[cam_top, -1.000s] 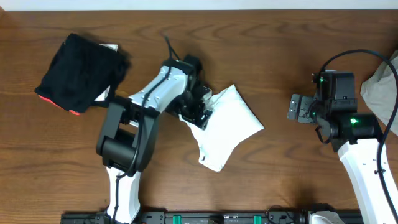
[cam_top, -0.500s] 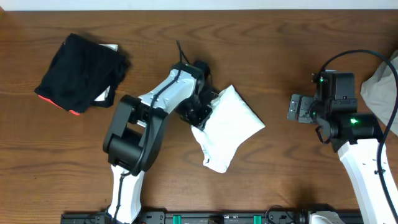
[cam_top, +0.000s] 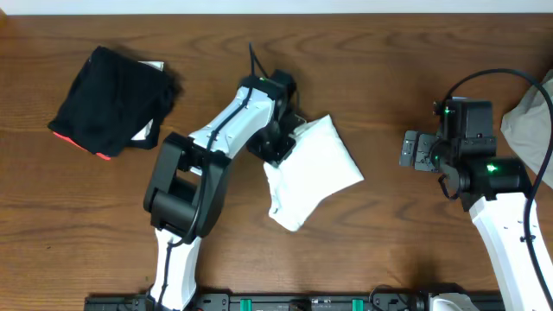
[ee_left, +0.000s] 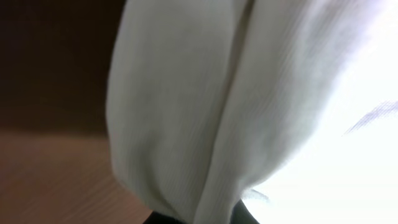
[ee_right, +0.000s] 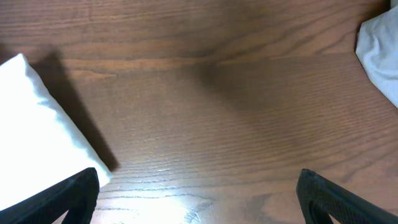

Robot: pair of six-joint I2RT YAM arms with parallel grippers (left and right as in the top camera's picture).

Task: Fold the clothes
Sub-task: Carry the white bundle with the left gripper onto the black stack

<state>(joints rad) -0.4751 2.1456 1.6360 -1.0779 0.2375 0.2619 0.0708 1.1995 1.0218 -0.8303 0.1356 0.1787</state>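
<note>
The clothes (cam_top: 315,168) lie as a folded white bundle in the middle of the table in the overhead view. My left gripper (cam_top: 278,149) is at the bundle's upper left edge, shut on the white fabric. In the left wrist view the white cloth (ee_left: 217,106) fills most of the frame, pinched at the bottom between dark fingertips. My right gripper (cam_top: 413,150) hovers open to the right of the bundle, apart from it. The right wrist view shows the clothes' corner (ee_right: 37,124) at the left and bare wood between the open fingers.
A black folded garment (cam_top: 112,99) with a red-orange edge lies at the back left of the wooden table (cam_top: 389,242). A pale grey cloth (cam_top: 531,121) sits at the right edge, and its corner (ee_right: 379,46) shows in the right wrist view.
My left gripper has shut on the bundle's left edge and shifted slightly back, pulling the cloth's left side along. The right arm has not moved.
</note>
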